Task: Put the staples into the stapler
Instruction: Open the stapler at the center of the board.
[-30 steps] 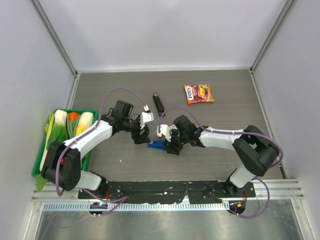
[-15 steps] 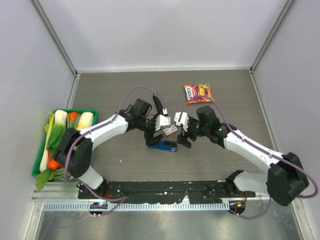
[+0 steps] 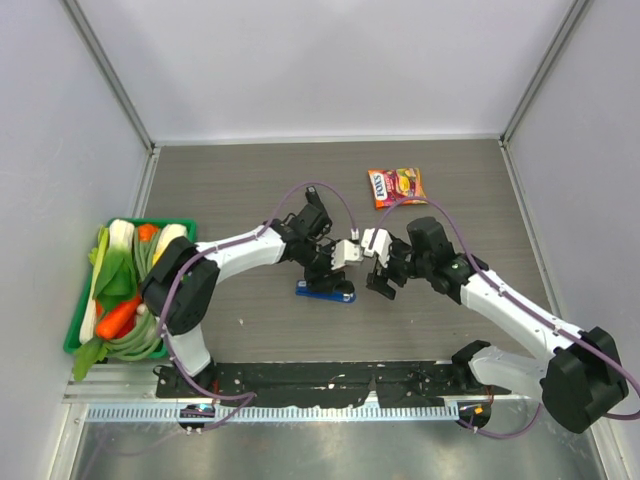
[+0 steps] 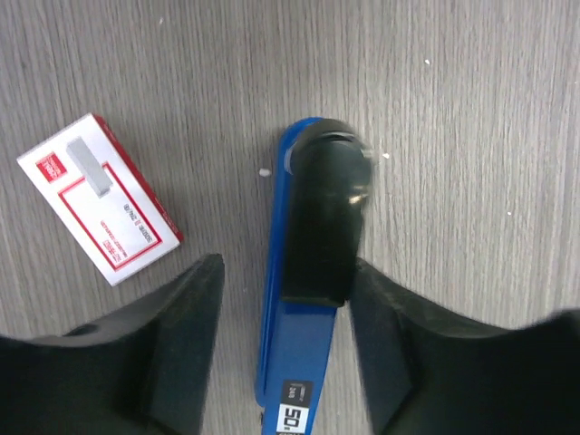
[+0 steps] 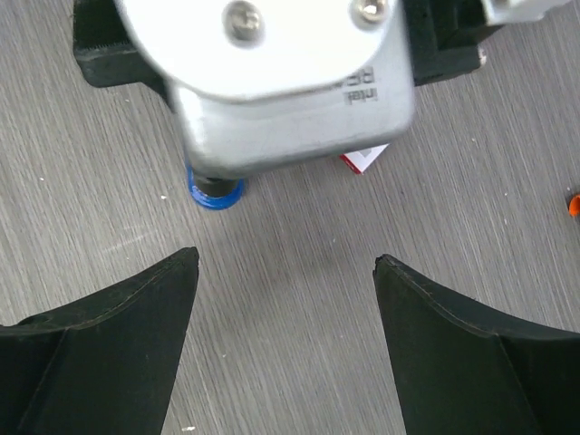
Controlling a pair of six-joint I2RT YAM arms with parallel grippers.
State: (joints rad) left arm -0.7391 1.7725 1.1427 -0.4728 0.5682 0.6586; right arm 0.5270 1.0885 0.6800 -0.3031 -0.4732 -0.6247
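Observation:
A stapler point(image 4: 308, 272) with a blue base and a glossy black top arm lies flat on the table; it also shows in the top view point(image 3: 325, 292). My left gripper point(image 4: 290, 362) is open just above it, one finger on each side; in the top view it point(image 3: 327, 272) hangs over the stapler. The white-and-red staples box point(image 4: 100, 199) lies closed to the stapler's left. My right gripper point(image 5: 285, 272) is open and empty over bare table, right of the stapler point(image 5: 215, 193), facing the left wrist's silver camera housing point(image 5: 290, 82). An all-black, stapler-like object shows behind my left gripper, partly hidden by the arm; no loose staple strip shows.
An orange snack bag point(image 3: 397, 186) lies at the back, right of centre. A green crate point(image 3: 75, 330) of vegetables stands at the left edge. Grey walls enclose the table on three sides. My right gripper point(image 3: 383, 278) is close to the left one.
My left arm has reached right and forward, bringing its gripper down over the stapler. My right gripper has drawn back to the right, away from the stapler.

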